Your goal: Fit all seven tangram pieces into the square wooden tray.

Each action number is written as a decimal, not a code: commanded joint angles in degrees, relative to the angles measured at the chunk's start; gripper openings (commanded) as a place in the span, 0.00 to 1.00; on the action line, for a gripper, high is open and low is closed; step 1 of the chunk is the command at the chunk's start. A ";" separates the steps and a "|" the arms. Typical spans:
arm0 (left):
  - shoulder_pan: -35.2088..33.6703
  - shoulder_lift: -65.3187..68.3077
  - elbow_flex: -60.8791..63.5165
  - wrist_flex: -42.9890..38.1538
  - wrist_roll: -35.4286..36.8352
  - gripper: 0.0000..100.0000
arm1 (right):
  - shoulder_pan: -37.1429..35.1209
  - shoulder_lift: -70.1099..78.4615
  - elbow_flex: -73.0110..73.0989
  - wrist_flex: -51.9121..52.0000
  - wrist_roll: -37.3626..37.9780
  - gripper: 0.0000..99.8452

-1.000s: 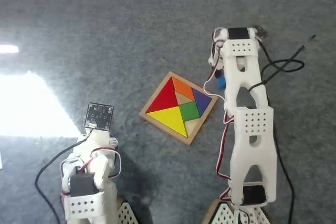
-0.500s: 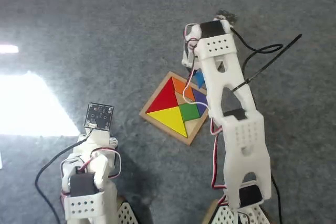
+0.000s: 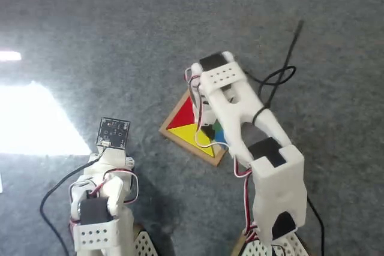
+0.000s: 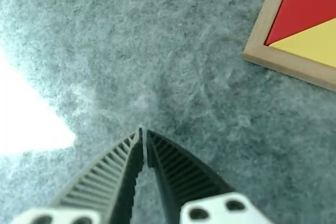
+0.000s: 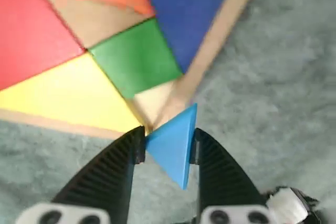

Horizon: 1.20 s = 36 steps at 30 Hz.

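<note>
High view: the right arm [image 3: 240,109] has swung from beyond the tray's right corner to over the tray [image 3: 173,131]. Red piece [image 3: 183,118] and yellow piece [image 3: 192,136] stay seated at its left corner.
Left wrist view: the left gripper [image 4: 143,140] is closed and empty above the felt [image 4: 131,51] near that corner.
Right wrist view: the right gripper [image 5: 167,142] clamps the blue triangle [image 5: 176,145] over the tray's edge, beside the bare slot [image 5: 152,100] next to the green square [image 5: 137,56].
Consequence: the triangle is staged for insertion. A second gap [image 5: 89,19] remains.

Much of the tray [image 3: 187,144], out of sight under the right arm [image 3: 240,112]
</note>
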 commanded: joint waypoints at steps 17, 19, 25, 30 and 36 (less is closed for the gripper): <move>0.26 -1.14 -0.84 0.26 -0.26 0.01 | -2.33 -5.85 16.44 -19.74 -3.78 0.01; 0.26 -1.14 -0.84 0.26 -0.26 0.01 | -2.95 -10.15 20.48 -22.11 -3.69 0.01; 0.26 -1.14 -0.84 0.26 -0.26 0.01 | -3.82 -21.49 31.74 -28.00 -3.25 0.09; 0.26 -1.14 -0.84 0.26 -0.26 0.01 | -3.65 -24.13 36.04 -31.96 -3.43 0.11; 0.26 -1.14 -0.84 0.26 -0.26 0.01 | -3.74 -24.57 35.34 -35.03 -6.24 0.11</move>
